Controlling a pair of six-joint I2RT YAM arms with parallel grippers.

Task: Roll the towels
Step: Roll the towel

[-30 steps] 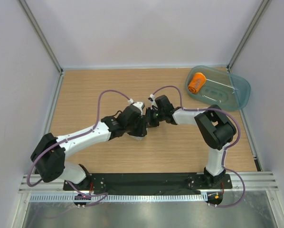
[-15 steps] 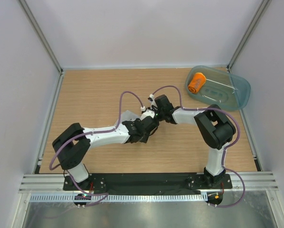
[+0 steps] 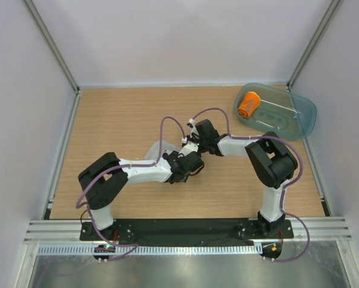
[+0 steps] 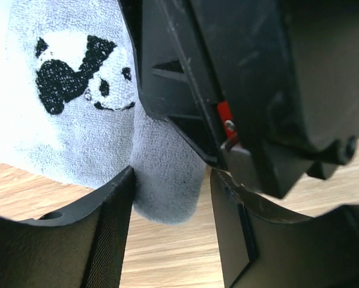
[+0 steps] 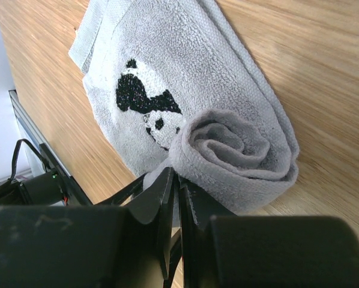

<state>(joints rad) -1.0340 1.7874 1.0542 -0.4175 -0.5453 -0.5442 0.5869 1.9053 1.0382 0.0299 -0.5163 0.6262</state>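
**Rolling the grey towel at mid-surface**

Working on the grey towel (image 5: 185, 120) with the panda print, at the centre of the top view, on the wooden surface (image 3: 119, 114). Only partly rolled: a loose coil at the lower right of the right wrist view, a flat tail running towards its upper left. Pinched at the coil's outer layer by the right pincer (image 5: 176, 180), nearly closed on a thin fold of cloth. Straddled at one end of the coil by the left pincer (image 4: 170, 198), fingers apart, one of them touching the terry or just beside it, with no clamp apparent. In the upper right of the top view, inside the blue-green tub (image 3: 299, 117): the orange towel (image 3: 248, 104), already a short cylinder.

Judged soft, light and limp — likely to spring open or sag once let go, unlikely to slip given the terry pile, not fragile. Best to take hold of the coil itself, across its full thickness near one end, not of a single layer, which would only peel away. Worth pressing the flat tail to the surface while turning — keeps the roll tight and straight.
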